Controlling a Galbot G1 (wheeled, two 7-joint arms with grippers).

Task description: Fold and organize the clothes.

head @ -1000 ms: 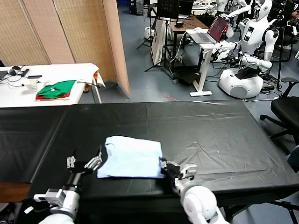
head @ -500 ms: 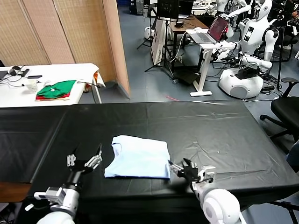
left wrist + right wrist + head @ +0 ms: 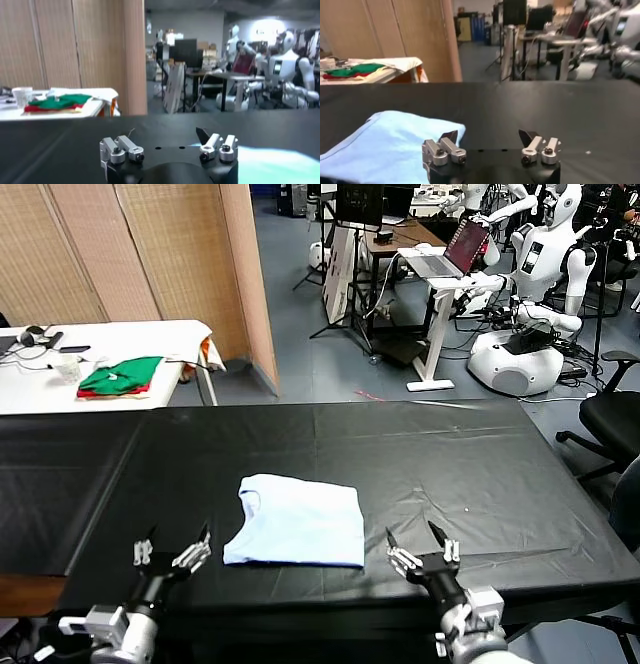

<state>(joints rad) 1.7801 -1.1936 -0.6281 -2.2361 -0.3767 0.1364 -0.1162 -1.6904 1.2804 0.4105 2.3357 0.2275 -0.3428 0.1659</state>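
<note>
Right hand (image 3: 421,548) (fingers spread, released) sits just beside folded T-shirt (image 3: 297,521).

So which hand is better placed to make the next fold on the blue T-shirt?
Neither clearly: the left hand and right hand both sit open beside the T-shirt, one off each side, touching nothing.

You won't find any legible text, label, brand or number here. The light-blue T-shirt (image 3: 297,520) on the black counter (image 3: 450,464) shows a plain side; the laptop screen (image 3: 468,244) well behind the counter is unreadable.
</note>
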